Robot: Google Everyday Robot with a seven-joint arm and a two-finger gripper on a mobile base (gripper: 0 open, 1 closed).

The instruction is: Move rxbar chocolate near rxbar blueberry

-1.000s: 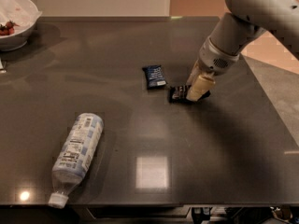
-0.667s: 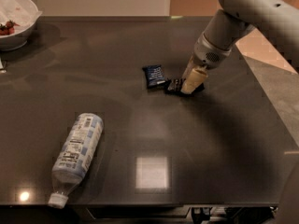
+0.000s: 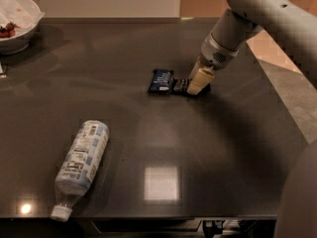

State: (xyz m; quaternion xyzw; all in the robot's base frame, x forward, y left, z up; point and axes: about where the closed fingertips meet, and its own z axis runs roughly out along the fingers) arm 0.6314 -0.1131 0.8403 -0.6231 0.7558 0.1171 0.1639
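In the camera view, the gripper [image 3: 198, 85] sits low on the dark table [image 3: 218, 148], right of frame centre, planted on the right end of the rxbar chocolate [image 3: 179, 86]. Whether it is clamped on the bar or merely pressing it cannot be told. The rxbar blueberry [image 3: 161, 80] lies just left, nearly touching. Any further leftward travel would likely shove or overlap the blue bar.

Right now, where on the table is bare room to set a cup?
Free: front right of the table, between the bottle and the right edge; also between the bowl and the blue bar. Crowded: centre right, where the gripper meets the black bar beside the blue bar.
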